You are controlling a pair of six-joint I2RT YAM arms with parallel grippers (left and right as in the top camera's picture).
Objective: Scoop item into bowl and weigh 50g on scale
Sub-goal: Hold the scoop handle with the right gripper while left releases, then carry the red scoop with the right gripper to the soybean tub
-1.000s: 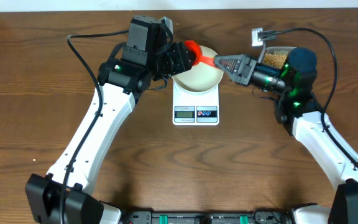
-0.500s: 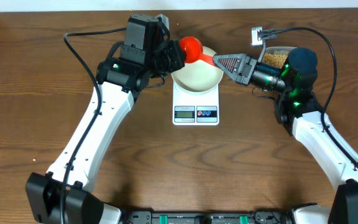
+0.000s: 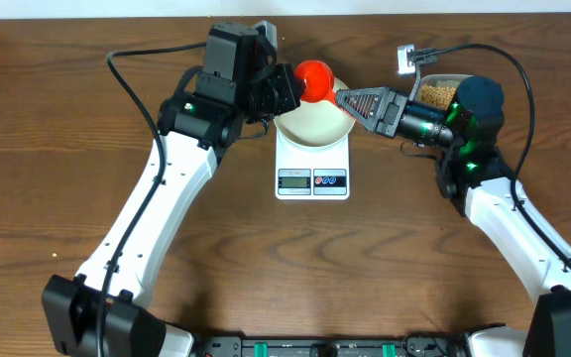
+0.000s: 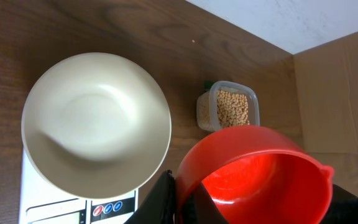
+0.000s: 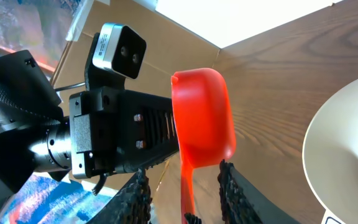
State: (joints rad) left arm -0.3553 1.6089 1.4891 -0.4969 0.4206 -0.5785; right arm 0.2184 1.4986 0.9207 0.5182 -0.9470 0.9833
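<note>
On the scale (image 3: 312, 171) sits the round cream-white bowl (image 3: 310, 127), smooth, matt and empty. The beans (image 4: 233, 109) lie in a clear plastic tub (image 4: 205, 111), to the right of the scale and a little behind it on the wooden desk (image 3: 266, 258).

Above the scale's back edge hangs a red scoop (image 3: 313, 77). It is glossy moulded plastic with a deep round cup and 1 thin, flat handle.

The left gripper (image 3: 290, 87) is clamped shut on the scoop at the cup end. The right gripper (image 3: 343, 97) straddles the handle with its 2 fingers parted and a gap on each side.

The scoop is probably light, stiff and slick, so the handle looks the surest hold. The beans look hard, dry and round, so they should pour freely but may roll and bounce. Slow, shallow tipping would suit the last few grams.
</note>
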